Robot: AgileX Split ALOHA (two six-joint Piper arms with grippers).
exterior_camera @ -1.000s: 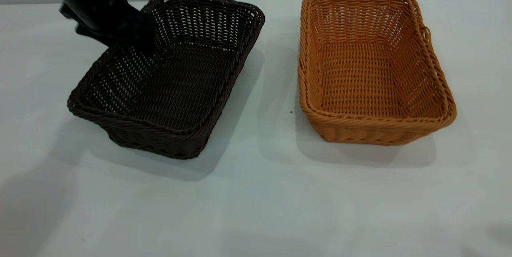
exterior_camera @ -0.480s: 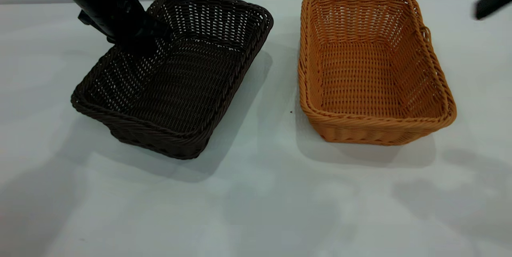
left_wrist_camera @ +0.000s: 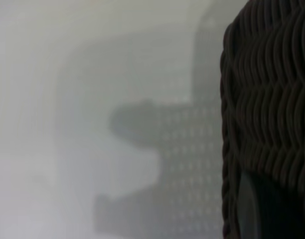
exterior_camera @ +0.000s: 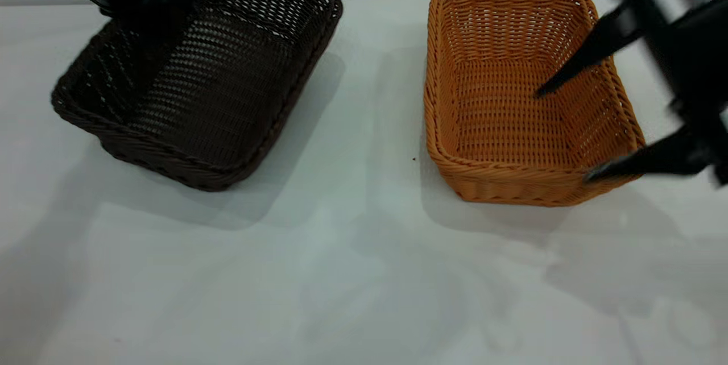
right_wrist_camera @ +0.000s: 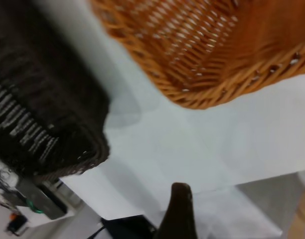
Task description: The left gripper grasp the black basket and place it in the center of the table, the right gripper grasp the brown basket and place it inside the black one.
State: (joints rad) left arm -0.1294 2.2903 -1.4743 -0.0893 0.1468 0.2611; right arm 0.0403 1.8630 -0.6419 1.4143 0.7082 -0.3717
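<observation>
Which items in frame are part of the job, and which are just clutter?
Job:
- black basket, held lifted by the left end effector at its far-left rim
- brown basket, resting on the table
- right end effector, open, straddling the brown basket's right wall

Lying about:
- nothing else on the table in these views

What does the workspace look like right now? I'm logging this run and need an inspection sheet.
Surface: white table, shadows, one tiny dark speck.
Job's things: black basket lifted at the left; brown basket flat at the right, apart.
Clutter: nothing seen.
Grippers: left gripper shut on the black basket's side wall; right gripper open, one finger over the brown basket, one outside its right wall.
Cables: nothing seen clearly.
Surroundings: plain grey wall behind.
</observation>
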